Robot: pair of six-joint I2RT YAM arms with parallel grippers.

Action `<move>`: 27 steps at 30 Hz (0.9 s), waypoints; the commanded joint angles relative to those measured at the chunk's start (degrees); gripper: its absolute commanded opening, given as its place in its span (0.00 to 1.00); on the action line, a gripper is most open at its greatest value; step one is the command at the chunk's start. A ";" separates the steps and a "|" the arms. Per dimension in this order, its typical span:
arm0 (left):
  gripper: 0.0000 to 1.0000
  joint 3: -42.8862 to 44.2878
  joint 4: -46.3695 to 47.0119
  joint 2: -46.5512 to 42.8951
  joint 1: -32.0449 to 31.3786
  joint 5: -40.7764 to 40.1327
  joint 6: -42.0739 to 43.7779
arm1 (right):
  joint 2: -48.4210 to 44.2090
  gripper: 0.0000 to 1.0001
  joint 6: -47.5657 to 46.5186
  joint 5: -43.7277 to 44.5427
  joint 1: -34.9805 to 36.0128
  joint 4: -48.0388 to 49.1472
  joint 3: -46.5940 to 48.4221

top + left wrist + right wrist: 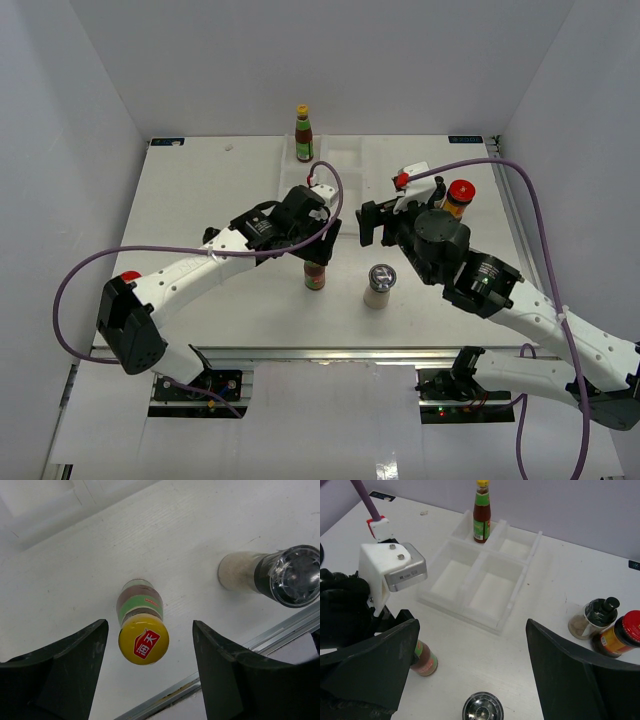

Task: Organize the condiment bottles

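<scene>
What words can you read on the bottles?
"海天", white on red, on the yellow cap of the near sauce bottle.
Side label of the near sauce bottle: too small to read.
Label of the far sauce bottle: blurred.
Label of the red-lidded jar: blurred.

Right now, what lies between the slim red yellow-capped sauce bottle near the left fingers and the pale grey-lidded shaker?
Only bare white table separates bottle and shaker, in the left wrist view.
</scene>
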 commanded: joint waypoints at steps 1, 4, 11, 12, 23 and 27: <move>0.75 1.07 -1.39 -0.48 -0.57 -3.57 -1.98 | -1.97 0.94 0.32 2.14 0.00 1.16 -0.16; 0.72 1.14 -1.90 -0.03 -0.67 -4.97 -2.43 | -2.50 0.94 0.20 2.36 0.02 1.31 -0.58; 0.43 1.53 -2.23 1.24 -0.75 -4.82 -2.39 | -2.48 0.94 -0.02 2.76 0.08 1.77 -1.25; 0.34 1.80 -2.39 1.46 -0.75 -4.54 -2.37 | -2.47 0.94 -0.03 2.83 0.02 1.78 -1.26; 0.00 16.87 -9.87 3.92 -0.75 -11.03 -5.05 | -3.08 0.95 -0.34 3.25 -0.01 1.96 -1.43; 0.00 30.89 -16.09 9.92 -0.49 -17.87 -2.84 | -3.30 0.95 -0.16 3.12 -0.05 2.13 -1.48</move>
